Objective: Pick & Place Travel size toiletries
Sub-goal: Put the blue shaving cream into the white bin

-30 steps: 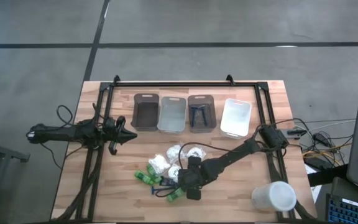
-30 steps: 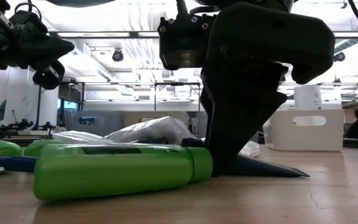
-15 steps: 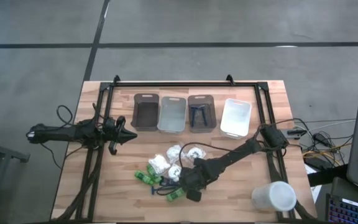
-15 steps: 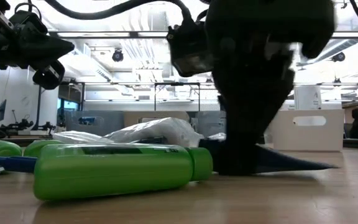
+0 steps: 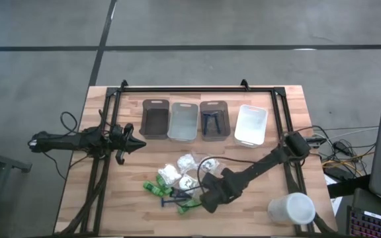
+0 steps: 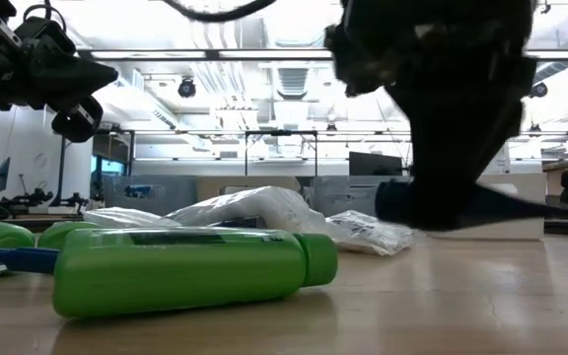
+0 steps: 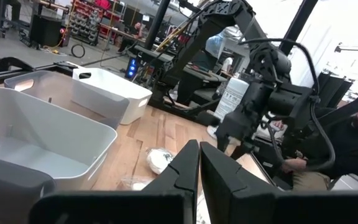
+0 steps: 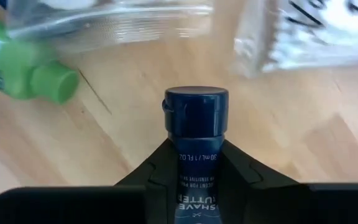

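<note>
Right tool [image 8: 196, 163] clamped on a small dark tube [image 8: 196, 134], lower centre of the high view; left tool [image 5: 136, 145] together, centre left.

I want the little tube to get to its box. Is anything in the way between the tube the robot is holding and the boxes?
Yes. The right end effector holds the dark tube. White packets lie on the table between it and the bins, so carrying it above them looks safest.
</note>
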You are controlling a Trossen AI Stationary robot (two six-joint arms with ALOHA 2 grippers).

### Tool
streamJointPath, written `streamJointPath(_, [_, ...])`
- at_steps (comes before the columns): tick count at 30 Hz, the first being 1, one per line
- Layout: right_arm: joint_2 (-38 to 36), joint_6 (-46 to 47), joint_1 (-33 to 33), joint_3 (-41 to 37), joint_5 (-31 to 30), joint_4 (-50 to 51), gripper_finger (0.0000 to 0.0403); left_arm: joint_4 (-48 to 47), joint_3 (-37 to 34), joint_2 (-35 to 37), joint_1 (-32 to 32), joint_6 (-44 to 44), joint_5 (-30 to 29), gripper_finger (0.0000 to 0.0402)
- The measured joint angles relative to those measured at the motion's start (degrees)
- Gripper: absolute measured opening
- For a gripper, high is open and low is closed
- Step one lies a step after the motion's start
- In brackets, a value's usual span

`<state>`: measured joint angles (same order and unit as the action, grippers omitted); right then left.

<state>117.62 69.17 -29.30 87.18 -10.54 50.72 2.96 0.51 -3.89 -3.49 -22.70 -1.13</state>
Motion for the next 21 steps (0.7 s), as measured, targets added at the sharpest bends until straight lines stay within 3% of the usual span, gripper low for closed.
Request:
streamJointPath(8, [-1.9, 26.6, -2.0, 0.0, -7.2, 6.6, 0.0068, -0.6, 0.0, 0.0, 0.0, 0.0, 0.0, 0.0019])
streamJointPath(14, [-3.2, 34.7, -2.2, 0.0, -8.1, 8.1, 0.0061, -0.5, 0.0, 0.0, 0.0, 0.0, 0.0, 0.0019])
streamJointPath(21, [-6.9, 46.1, -2.0, 0.1, -19.0, 13.2, 0.0062, -0.5, 0.0, 0.0, 0.0, 0.0, 0.0, 0.0019])
